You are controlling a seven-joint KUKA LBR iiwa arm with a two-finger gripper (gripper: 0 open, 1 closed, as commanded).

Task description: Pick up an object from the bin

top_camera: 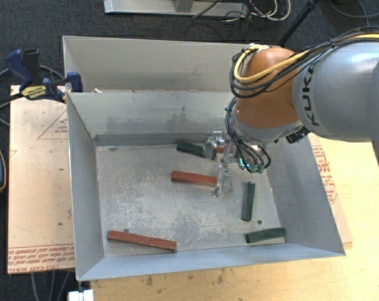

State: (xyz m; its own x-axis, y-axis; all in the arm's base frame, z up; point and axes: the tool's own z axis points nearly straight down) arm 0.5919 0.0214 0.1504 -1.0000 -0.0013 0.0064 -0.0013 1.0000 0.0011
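Observation:
My gripper hangs low in the middle of the bin, right of centre, under the arm's orange cover. Its tip is at the right end of a short red-brown block that lies flat on the floor. I cannot tell whether it touches the block. A small dark green block lies just behind and to the left, near the back wall. Right of the gripper, a dark green bar lies lengthwise on the floor.
A long red-brown bar lies near the front left corner. Another dark green block rests by the front right wall. The arm and its cables cover the bin's back right part.

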